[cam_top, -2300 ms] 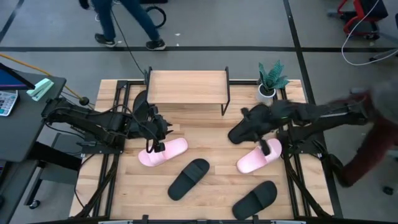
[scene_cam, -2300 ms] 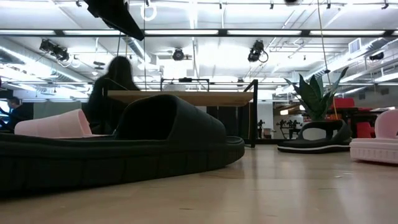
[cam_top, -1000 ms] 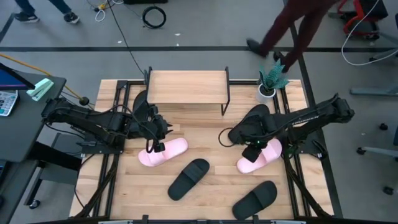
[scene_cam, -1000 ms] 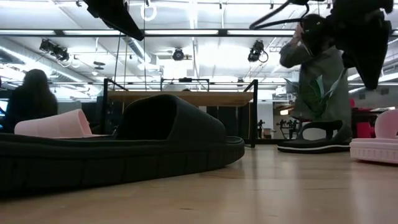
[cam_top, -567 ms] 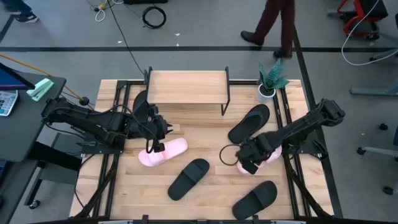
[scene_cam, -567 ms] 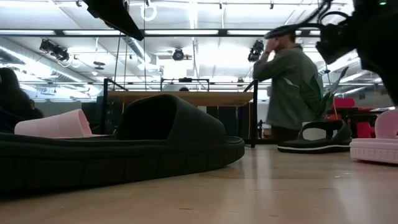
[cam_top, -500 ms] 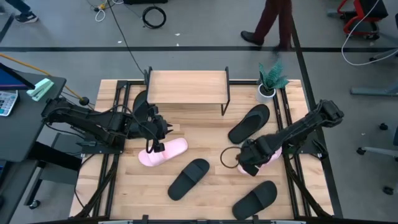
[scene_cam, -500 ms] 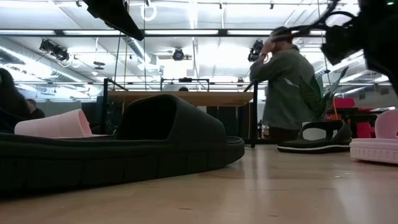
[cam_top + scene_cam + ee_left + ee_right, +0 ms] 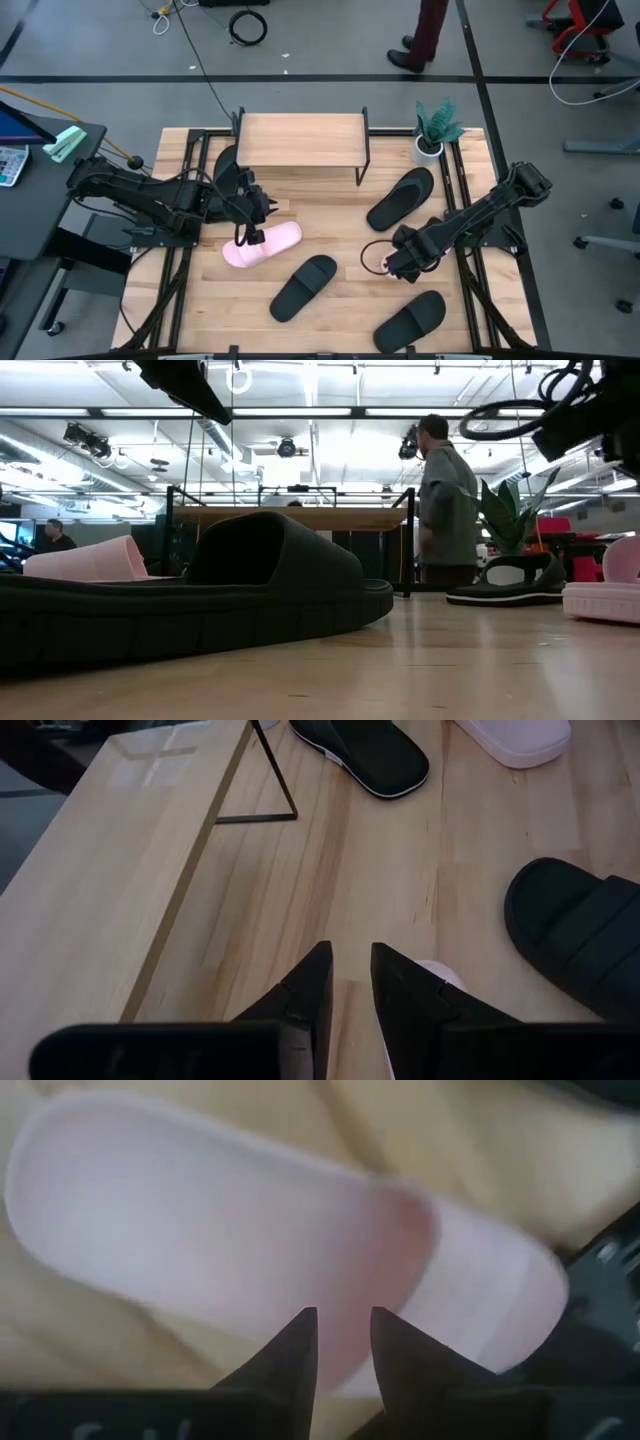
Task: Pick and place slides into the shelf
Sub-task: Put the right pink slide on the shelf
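Observation:
My right gripper (image 9: 404, 263) hovers partly open over the right pale pink slide (image 9: 230, 1240), which lies flat on the table and is hidden under the gripper in the high view. The low view shows only part of my right arm, not the gripper's fingers. My left gripper (image 9: 245, 237) waits partly open well above the left pink slide (image 9: 265, 245). Three black slides (image 9: 400, 198) (image 9: 304, 287) (image 9: 410, 321) lie flat on the table. Another black slide (image 9: 226, 163) sits by the left legs of the shelf (image 9: 300, 140).
A small potted plant (image 9: 437, 130) stands at the table's far right corner, beside the shelf. A person (image 9: 445, 500) walks in the room beyond the far edge. Bare wood shows between the shelf and the slides (image 9: 330, 215).
My right arm has swung from above the far-right black slide toward the near edge and come to hover over the right pink slide, covering it in the high view. Nothing on the table has shifted. A person has walked past behind the table.

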You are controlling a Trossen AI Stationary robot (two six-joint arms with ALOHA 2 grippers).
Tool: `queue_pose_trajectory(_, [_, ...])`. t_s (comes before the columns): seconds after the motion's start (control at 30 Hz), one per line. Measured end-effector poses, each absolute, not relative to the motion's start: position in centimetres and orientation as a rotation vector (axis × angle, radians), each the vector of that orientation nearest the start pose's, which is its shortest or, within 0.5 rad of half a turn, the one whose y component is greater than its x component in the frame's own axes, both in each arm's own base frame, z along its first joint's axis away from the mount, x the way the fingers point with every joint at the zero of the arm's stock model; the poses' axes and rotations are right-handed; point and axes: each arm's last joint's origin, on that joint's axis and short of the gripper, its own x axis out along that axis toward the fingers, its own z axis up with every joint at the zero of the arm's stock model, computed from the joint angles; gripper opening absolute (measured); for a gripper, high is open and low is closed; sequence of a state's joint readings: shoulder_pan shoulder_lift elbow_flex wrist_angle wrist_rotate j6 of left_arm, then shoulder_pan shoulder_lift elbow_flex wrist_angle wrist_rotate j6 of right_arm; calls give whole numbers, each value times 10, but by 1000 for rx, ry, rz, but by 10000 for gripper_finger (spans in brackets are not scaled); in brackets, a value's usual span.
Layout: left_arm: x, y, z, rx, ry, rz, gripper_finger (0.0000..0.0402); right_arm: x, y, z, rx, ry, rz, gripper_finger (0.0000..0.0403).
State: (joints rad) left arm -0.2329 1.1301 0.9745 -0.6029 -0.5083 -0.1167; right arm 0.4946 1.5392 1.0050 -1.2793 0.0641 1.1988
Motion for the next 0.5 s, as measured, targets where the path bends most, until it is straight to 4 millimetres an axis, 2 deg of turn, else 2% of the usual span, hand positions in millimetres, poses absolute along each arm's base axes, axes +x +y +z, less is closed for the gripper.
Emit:
queue_pose_trajectory(0.13, [223,-39,300,164,691,303,76,203,104,203,307,1542,-763,103])
queue_pose_trajectory(0.5, [223,-39,300,163,691,303,76,202,109,196,279,1554,-825,103])
